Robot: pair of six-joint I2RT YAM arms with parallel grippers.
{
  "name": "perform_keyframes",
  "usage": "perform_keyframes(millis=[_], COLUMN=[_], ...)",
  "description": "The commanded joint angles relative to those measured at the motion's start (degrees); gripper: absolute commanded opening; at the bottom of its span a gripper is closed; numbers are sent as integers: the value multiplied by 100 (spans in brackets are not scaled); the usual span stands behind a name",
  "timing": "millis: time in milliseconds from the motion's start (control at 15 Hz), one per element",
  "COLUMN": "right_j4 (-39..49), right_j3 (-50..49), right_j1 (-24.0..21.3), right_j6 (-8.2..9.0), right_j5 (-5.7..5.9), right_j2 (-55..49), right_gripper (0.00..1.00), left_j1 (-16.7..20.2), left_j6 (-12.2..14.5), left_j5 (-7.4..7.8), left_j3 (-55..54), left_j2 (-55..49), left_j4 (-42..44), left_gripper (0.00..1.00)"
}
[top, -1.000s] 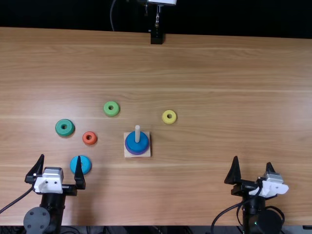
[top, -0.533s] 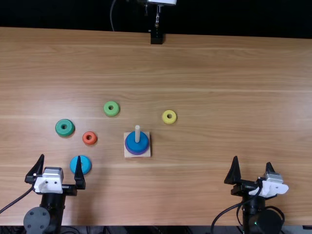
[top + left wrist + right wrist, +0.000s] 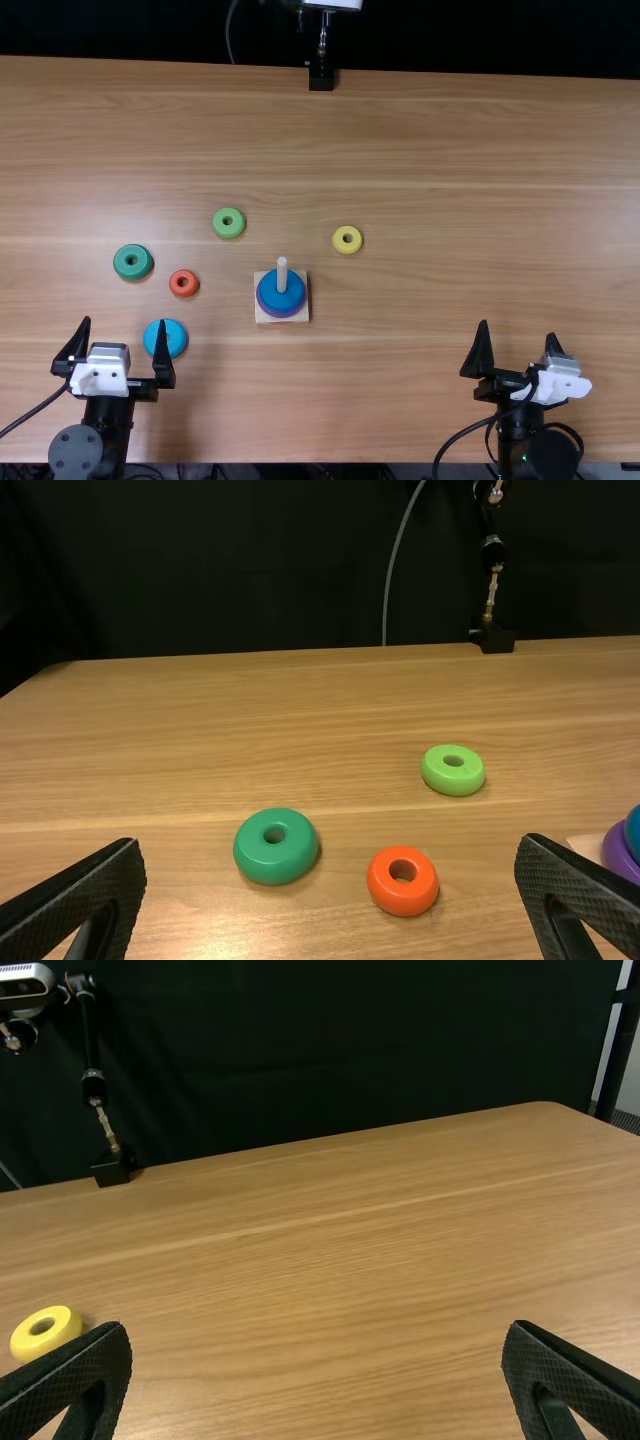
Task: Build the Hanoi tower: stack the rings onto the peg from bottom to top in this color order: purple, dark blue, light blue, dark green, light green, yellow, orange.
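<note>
Nothing has moved, so the light blue ring (image 3: 178, 337) should go next. It lies lower left, off the peg (image 3: 282, 275). The left gripper (image 3: 124, 322) and right gripper (image 3: 518, 330) are empty, spread wide.

Looking like a robotics lab or testing station. Showing a black robot arm (image 3: 114, 420) at the near left of a wooden surface (image 3: 450, 150), a second black arm (image 3: 517, 430) at the near right, and black cables (image 3: 461, 434) beside them. Also showing a camera-like device (image 3: 25, 982) on a stand (image 3: 93, 1085) at the far edge, before a dark, curtain-like backdrop (image 3: 350, 1050).
</note>
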Motion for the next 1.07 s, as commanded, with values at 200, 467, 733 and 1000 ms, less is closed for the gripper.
perform_keyframes(millis=[200,467,733,1000], right_j4=[-60,-60,-60,-60], right_j3=[-79,-79,-79,-88], right_j1=[-40,-40,-40,-40], right_j6=[6,6,6,6], right_j5=[-13,-13,-13,-13], right_j2=[-69,-69,-69,-69], right_gripper=[100,100,100,100], left_j1=[-31,-40,-198,-462], left_j6=[76,87,76,76], left_j5=[15,15,-70,-6], left_j3=[-97,1441,2399,3445], left_j2=[-18,1326,2451,3761], left_j4=[-37,-48,-807,-2632], left_gripper=[100,100,100,100])
